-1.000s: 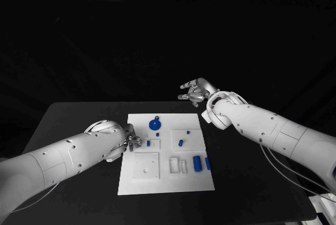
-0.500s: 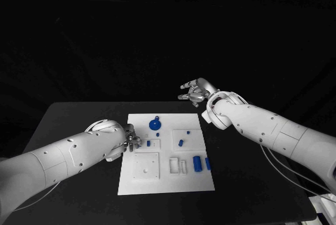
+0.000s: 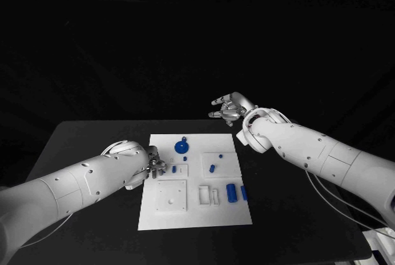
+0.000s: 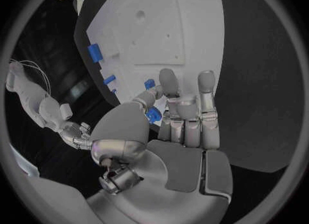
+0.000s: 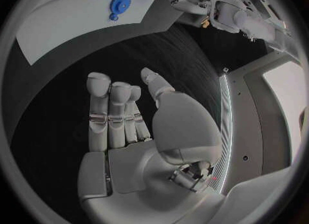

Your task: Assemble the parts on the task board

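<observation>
left hand (image 4: pixel 174 126) pinching a small blue part (image 4: pixel 153 114) at the task board (image 3: pixel 194 219)'s left edge, near its far left corner; likely mid-placement, calling next for lining up with a slot. right hand (image 3: pixel 230 109) raised beyond the worktop's far edge, released, holding nothing. no visible difference from half a second back.

The robot's left arm reaches in low, and its left hand (image 3: pixel 154 164) is bent down with the fingers (image 4: pixel 169 82) curled around a small blue part (image 4: pixel 154 115). The right arm is lifted up high. Its right hand (image 3: pixel 229 108) is held in the air, fingers (image 5: pixel 98 96) apart, holding nothing.
</observation>
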`<state>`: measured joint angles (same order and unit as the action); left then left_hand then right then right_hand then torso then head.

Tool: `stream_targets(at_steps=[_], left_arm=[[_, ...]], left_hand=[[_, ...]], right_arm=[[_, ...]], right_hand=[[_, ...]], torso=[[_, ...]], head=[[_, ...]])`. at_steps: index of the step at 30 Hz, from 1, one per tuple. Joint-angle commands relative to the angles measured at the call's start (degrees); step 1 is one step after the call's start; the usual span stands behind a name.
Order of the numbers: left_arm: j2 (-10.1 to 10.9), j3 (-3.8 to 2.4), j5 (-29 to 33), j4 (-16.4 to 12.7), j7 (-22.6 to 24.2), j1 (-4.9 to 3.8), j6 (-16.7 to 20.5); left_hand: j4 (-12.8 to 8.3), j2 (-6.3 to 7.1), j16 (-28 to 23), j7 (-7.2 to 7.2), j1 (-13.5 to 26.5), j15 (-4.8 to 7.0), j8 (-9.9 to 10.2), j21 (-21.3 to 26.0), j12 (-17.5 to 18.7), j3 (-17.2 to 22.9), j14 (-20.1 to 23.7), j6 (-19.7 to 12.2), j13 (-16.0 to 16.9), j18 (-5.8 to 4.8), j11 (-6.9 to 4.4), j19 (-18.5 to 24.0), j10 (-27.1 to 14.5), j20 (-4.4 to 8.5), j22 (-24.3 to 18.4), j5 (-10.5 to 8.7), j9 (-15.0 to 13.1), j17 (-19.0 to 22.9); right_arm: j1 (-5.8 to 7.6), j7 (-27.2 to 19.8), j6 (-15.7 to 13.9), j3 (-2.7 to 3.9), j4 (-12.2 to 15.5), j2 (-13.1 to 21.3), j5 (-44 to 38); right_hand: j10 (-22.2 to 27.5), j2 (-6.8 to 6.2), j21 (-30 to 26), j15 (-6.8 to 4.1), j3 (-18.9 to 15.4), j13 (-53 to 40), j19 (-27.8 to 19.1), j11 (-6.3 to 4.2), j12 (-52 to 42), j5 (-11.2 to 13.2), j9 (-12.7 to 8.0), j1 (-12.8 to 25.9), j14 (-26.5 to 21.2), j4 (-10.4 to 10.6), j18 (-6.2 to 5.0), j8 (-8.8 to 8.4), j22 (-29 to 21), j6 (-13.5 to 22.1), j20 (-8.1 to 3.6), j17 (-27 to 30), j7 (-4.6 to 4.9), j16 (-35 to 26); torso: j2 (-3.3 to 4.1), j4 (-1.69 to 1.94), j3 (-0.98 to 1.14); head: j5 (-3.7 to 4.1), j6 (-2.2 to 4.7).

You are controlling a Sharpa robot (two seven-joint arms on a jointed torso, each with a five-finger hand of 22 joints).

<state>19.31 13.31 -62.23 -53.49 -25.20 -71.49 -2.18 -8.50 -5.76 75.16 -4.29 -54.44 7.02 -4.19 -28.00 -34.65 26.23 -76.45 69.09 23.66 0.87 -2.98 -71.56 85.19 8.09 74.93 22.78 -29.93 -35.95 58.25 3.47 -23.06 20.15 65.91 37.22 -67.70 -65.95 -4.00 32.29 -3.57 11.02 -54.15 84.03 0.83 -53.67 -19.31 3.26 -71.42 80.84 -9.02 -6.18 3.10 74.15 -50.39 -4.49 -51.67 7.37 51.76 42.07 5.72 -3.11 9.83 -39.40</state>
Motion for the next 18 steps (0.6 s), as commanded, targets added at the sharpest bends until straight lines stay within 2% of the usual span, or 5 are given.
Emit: stream_targets(at_steps=[1,15,16,17,18], left_arm=[[-0.25,0.3,-0.17,0.57,-0.88,0.57,-3.11],[-0.82,0.31,-0.14,1.7,-0.87,0.65,-4.65],[-0.84,0.31,-0.13,1.75,-0.91,0.67,-4.56],[-0.86,0.31,-0.13,1.81,-0.96,0.7,-4.47],[-0.87,0.31,-0.12,1.85,-0.99,0.71,-4.4]], left_hand=[[0.3,-0.7,-0.24,5.53,-0.01,0.1,0.33,-0.04,-0.26,-0.06,0.15,9.01,-0.07,0.48,-1.3,-0.14,1.29,-0.29,1.05,-0.13,0.41,0.2],[0.71,-0.22,-0.37,5.49,-0.3,0.07,0.31,0.12,-0.08,-0.77,0.37,8.83,-0.04,0.47,-1.25,-0.06,1.29,-0.35,1.04,-1.1,0.36,0.45],[0.82,0.29,-0.44,5.49,-0.34,0.05,0.33,0.16,-0.03,-1.27,0.41,8.7,-0.03,0.46,-1.23,-0.06,1.29,-0.35,1.03,-1.57,0.35,0.59],[1.25,0.97,-0.54,5.53,0.02,0.06,0.4,0.2,0.02,-2.26,0.45,8.43,-0.03,0.43,-1.29,-0.09,1.27,-0.35,1.01,-5.1,0.4,0.8],[1.59,1.26,-0.57,5.6,-0.15,0.11,0.33,0.24,0.04,-2.85,0.42,8.38,-0.01,0.42,-1.25,-0.14,1.27,-0.34,0.99,-5.5,0.4,0.84]], right_arm=[[-0.02,-0.46,0.64,0.02,0.13,0.0,0.01],[-0.02,-0.47,0.72,0.02,0.21,-0.03,0.01],[-0.02,-0.46,0.72,0.02,0.21,-0.03,0.01],[-0.02,-0.46,0.72,0.02,0.21,-0.03,0.01],[-0.02,-0.46,0.71,0.02,0.21,-0.02,0.01]], right_hand=[[-0.17,0.02,0.09,-0.12,0.05,-0.06,2.74,-0.31,-0.16,-0.19,0.07,0.75,0.12,-0.14,-0.9,0.19,-0.05,-0.18,-0.21,0.08,-0.07,-0.05],[-0.17,0.02,0.09,-0.12,0.05,-0.06,2.74,-0.31,-0.16,-0.19,0.07,0.75,0.12,-0.14,-0.9,0.19,-0.05,-0.18,-0.21,0.08,-0.07,-0.05],[-0.17,0.02,0.09,-0.12,0.05,-0.06,2.74,-0.31,-0.16,-0.19,0.07,0.75,0.12,-0.14,-0.9,0.19,-0.05,-0.18,-0.21,0.08,-0.07,-0.05],[-0.17,0.02,0.09,-0.12,0.05,-0.06,2.74,-0.31,-0.16,-0.19,0.07,0.75,0.12,-0.14,-0.9,0.19,-0.05,-0.18,-0.21,0.08,-0.07,-0.05],[-0.17,0.02,0.09,-0.12,0.05,-0.06,2.74,-0.31,-0.16,-0.19,0.07,0.75,0.12,-0.14,-0.9,0.19,-0.05,-0.18,-0.21,0.08,-0.07,-0.05]], torso=[[-0.03,0.01,0.02],[-0.05,0.09,-0.05],[-0.06,0.1,-0.05],[-0.07,0.11,-0.05],[-0.08,0.12,-0.06]], head=[[0.08,-0.09],[0.3,-0.16],[0.31,-0.18],[0.34,-0.18],[0.36,-0.18]])
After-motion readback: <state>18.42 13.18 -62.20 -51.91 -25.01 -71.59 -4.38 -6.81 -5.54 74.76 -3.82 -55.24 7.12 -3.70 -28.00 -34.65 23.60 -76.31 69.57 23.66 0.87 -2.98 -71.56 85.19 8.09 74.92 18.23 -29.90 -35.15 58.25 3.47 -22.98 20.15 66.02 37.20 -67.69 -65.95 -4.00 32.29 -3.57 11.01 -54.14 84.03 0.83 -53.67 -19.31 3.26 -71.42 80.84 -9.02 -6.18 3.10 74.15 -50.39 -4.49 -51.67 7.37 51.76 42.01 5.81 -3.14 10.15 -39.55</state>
